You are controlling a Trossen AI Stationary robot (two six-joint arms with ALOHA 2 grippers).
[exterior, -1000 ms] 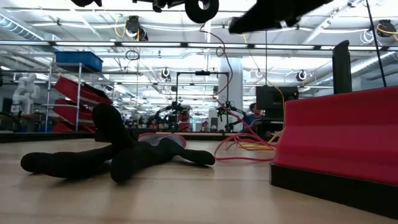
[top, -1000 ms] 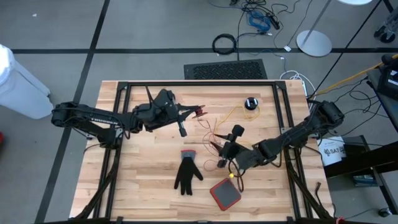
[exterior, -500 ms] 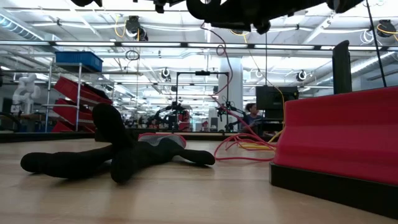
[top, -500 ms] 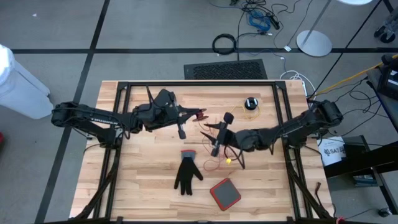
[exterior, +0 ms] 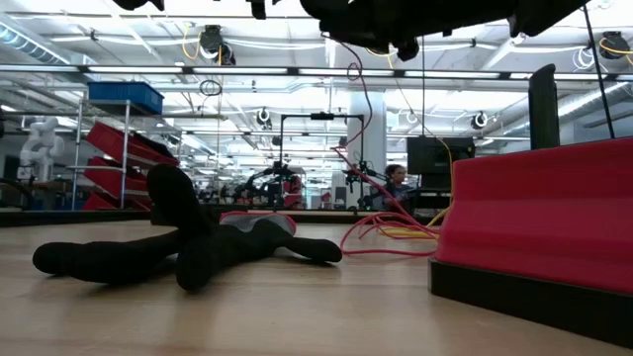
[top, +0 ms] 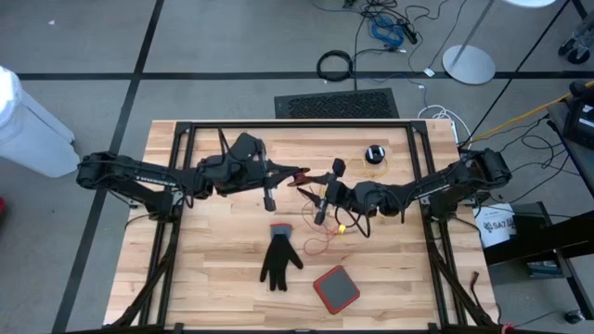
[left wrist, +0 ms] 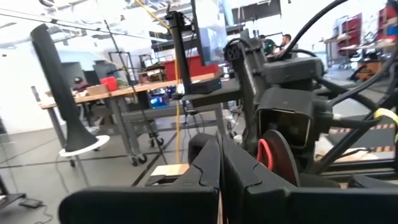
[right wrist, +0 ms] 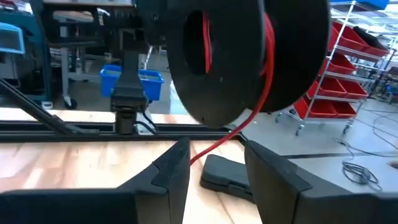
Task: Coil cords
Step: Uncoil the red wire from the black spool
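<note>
A black round puck (right wrist: 249,56) with red cord wound on it hangs high over the table's middle, at the tip of my shut left gripper (top: 299,173). From it the red cord (right wrist: 217,146) drops slack to a loose tangle on the table (top: 320,243). My right gripper (right wrist: 217,168) stands open and level just to the puck's right, facing it. The cord passes between its fingers and I cannot tell whether it touches them. A second black puck (top: 374,154) lies at the far right on its flat side, with thin yellow cord around it. My left gripper (left wrist: 221,165) comes level from the table's left. Its fingers are shut with the puck's disc (left wrist: 273,155) right beside them. The puck itself hides which part is pinched. The puck is lifted clear and stands on edge, with its cord hanging slack.
A black glove (top: 280,260) lies flat near the table's middle front. A dark grey pad with a red rim (top: 336,289) lies to its right. Black frame rails (top: 278,123) run round the tabletop. Red and yellow cord loops (exterior: 381,232) lie behind the glove.
My right gripper has swung from the near right of the table toward the far edge and the left, up to the puck held by my left gripper. It has turned its fingers to face the puck. The puck has stayed where it was.
</note>
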